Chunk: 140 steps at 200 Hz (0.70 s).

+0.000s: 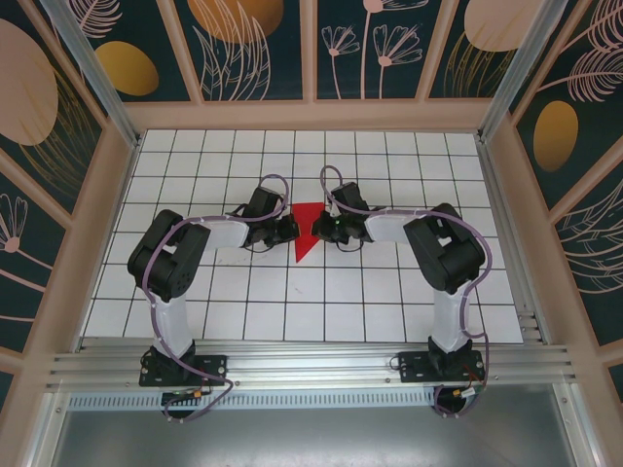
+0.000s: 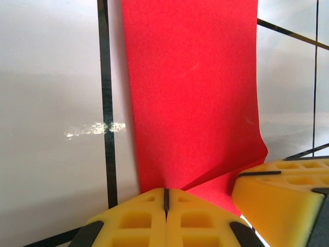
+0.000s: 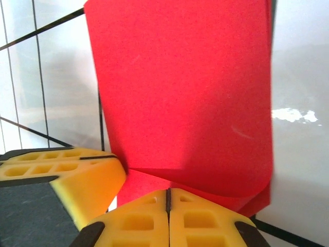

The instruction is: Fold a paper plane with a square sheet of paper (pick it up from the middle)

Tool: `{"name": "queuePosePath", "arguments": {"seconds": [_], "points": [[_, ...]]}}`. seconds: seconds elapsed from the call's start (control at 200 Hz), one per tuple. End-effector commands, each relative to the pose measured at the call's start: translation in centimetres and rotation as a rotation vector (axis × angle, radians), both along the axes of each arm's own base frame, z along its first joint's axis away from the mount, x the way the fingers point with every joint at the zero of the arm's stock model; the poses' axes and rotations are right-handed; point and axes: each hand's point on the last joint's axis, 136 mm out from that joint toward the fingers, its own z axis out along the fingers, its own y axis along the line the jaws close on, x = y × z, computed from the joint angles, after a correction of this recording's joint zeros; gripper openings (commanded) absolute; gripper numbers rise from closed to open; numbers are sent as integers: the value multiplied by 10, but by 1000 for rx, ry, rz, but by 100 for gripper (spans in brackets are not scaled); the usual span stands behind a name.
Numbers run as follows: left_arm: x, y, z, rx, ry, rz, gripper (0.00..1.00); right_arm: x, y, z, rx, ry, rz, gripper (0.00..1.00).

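Note:
The square sheet of paper is a folded red wedge lying mid-table between both grippers. My left gripper sits at its left edge and my right gripper at its right. In the left wrist view the shut yellow tips touch the paper where a crease begins; the right gripper's fingers rest on a lower layer. In the right wrist view the shut tips meet the paper, whose upper flap curls over at the right. The left gripper's fingers are beside it.
The white gridded table is walled by a wooden frame with patterned panels. An aluminium rail along the near edge carries both arm bases.

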Motion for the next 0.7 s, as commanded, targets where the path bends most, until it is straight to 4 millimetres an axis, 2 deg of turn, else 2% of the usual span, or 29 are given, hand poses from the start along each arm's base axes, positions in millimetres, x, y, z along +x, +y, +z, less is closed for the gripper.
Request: {"name": "queuePosePath", "arguments": {"seconds": [0.0, 0.285, 0.35, 0.47, 0.54, 0.595, 0.696], "points": [[-9, 18, -21, 96, 44, 23, 3, 0, -11, -12, -46, 24, -28, 6], [-10, 20, -22, 103, 43, 25, 3, -8, -28, -31, -109, 92, -91, 6], [-9, 19, -21, 104, 41, 24, 3, -6, -25, -22, -95, 81, -90, 6], [-9, 19, -21, 103, 41, 22, 3, 6, -12, 18, -37, -7, -64, 6], [-9, 19, -21, 104, 41, 22, 3, 13, -10, 32, -31, -42, -58, 6], [-9, 19, -20, 100, 40, 22, 3, 16, -10, 31, -44, -45, -56, 6], [-9, 18, -20, 97, 42, 19, 3, 18, -11, 18, -60, -20, -53, 6]]}}
